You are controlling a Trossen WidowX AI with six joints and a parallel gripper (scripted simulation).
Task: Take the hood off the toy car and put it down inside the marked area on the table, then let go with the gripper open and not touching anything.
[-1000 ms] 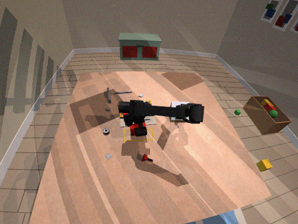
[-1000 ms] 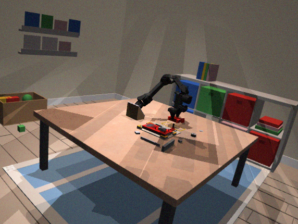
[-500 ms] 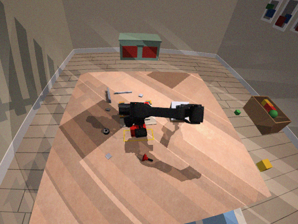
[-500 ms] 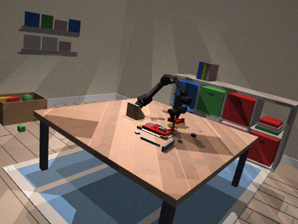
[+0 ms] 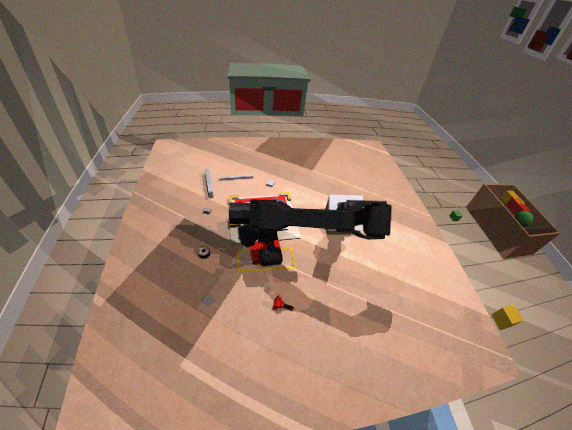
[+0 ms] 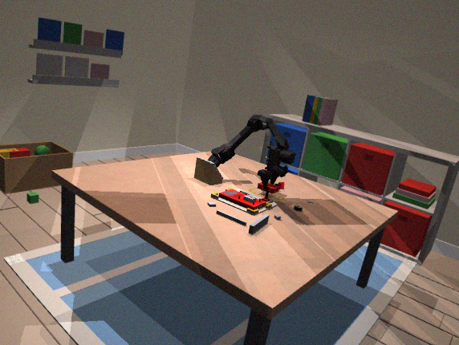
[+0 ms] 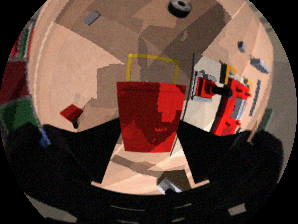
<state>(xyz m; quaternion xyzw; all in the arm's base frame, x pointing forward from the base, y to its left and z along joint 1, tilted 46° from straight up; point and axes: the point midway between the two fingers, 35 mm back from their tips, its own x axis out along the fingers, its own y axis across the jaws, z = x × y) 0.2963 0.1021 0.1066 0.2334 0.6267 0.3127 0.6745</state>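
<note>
The red hood (image 5: pixel 256 253) (image 6: pixel 270 187) (image 7: pixel 151 117) is off the car, between the two black fingers. My gripper (image 6: pixel 270 184) (image 7: pixel 149 121) is shut on it and holds it above the table. In the top view the arm hides the fingers and part of the hood. The marked area, a yellow outline (image 5: pixel 252 270) (image 7: pixel 150 57), lies on the table. In the top view the hood overlaps it; in the wrist view part of the outline shows beyond the hood. The red toy car (image 6: pixel 241 198) (image 7: pixel 225 118) stands beside the area, partly under the arm in the top view.
A wheel (image 5: pixel 203 251) (image 6: pixel 298 208) (image 7: pixel 180 7), a small red and black piece (image 5: pixel 278 303) (image 7: pixel 71 112) and a grey tile (image 5: pixel 208 299) (image 7: pixel 92 18) lie around the area. Two grey bars and small grey pieces lie past the car.
</note>
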